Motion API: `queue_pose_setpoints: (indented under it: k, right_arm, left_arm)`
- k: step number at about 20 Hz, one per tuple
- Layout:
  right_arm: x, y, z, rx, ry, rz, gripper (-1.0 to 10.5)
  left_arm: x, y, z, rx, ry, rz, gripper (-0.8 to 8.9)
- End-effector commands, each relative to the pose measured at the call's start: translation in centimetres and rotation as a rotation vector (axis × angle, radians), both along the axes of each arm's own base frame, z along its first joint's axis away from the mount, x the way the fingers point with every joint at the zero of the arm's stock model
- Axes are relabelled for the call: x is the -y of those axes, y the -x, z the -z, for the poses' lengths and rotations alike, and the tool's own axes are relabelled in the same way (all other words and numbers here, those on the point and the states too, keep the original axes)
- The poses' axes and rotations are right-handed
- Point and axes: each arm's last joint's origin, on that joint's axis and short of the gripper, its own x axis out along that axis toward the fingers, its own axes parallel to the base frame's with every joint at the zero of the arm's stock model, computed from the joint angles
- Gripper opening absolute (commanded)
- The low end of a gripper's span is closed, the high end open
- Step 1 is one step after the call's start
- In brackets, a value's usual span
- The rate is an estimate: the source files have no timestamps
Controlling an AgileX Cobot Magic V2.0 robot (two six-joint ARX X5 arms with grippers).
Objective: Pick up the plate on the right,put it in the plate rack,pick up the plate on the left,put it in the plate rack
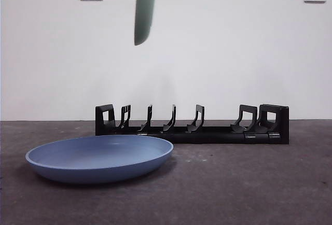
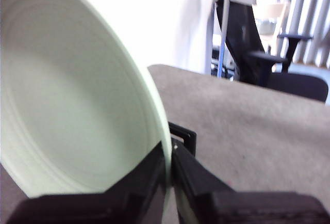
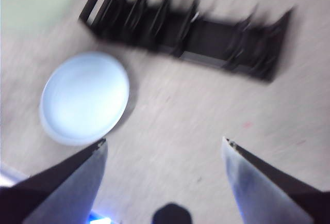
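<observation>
The left tool (image 2: 169, 170) is clamped on the rim of a pale green plate (image 2: 72, 110), holding it edge-on in the air. From the front, only the plate's lower edge (image 1: 143, 12) shows, hanging high above the left part of the plate rack (image 1: 192, 126) and well clear of its prongs. The rack stands empty on the far side of the bench (image 1: 249, 183), so no plate has been placed yet. A blue plate (image 1: 98, 157) lies flat on the bench, near and to the left, just in front of the rack's left end.

The right tool (image 3: 165, 177) is up above the bench with its jaws spread wide and nothing between them, looking down on the blue plate (image 3: 85, 97) and the rack (image 3: 191, 33).

By my reading, the first plate is lifted and on its way; lowering it between the prongs comes next. The blue plate is still untouched, so well over half the job remains.
</observation>
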Motion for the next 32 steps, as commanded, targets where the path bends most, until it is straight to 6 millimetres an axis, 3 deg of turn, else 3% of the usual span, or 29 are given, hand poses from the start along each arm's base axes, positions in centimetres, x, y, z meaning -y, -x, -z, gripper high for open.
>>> queue_pose_setpoints:
  k: [1, 6, 12, 22, 32]
  right_arm:
    - [-0.4, -0.9, 2.6, -0.080, -0.011, -0.032, 3.8]
    - [-1.5, -1.8, 8.4, -0.240, -0.044, -0.103, 3.8]
    - [-3.0, -1.9, 12.4, -0.314, -0.054, -0.108, 3.8]
    - [-4.9, -1.4, 13.5, -0.311, -0.047, -0.152, 3.8]
    - [-5.3, -1.4, 13.5, -0.283, -0.007, -0.137, 3.8]
  left_arm:
    - [-0.7, -1.6, 0.5, -0.040, 0.049, -0.002, -0.08]
    - [-1.3, -5.0, 3.4, -0.099, 0.037, -0.023, -0.08]
    - [-1.2, -8.4, 7.7, -0.195, 0.015, -0.010, -0.08]
    - [-0.4, -10.5, 9.9, -0.246, -0.007, -0.025, -0.08]
    - [-0.7, -10.6, 11.6, -0.288, -0.142, -0.087, -0.08]
